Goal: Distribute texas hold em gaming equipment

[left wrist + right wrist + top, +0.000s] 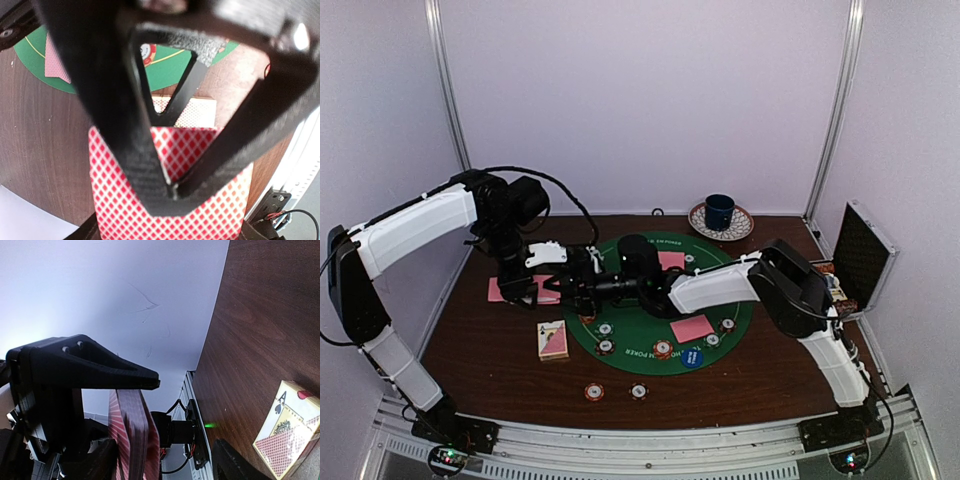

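Many playing cards [125, 200] clamped in left hand [170, 194]; right hand [578, 288] nearby, spread unclear.

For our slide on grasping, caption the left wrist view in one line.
Left end effector pinches a deck over the table, box and green mat beyond.

Left gripper [134, 407], black, 8 o'clock: jaws pressed on deck of pink-backed cards [131, 440], seen edge-on. Card box [287, 435], ace of spades on its face, 4 o'clock, lying on brown table [260, 330]. Metal rail [192, 405] with green light, 6 o'clock. White wall [100, 285], 11 o'clock.
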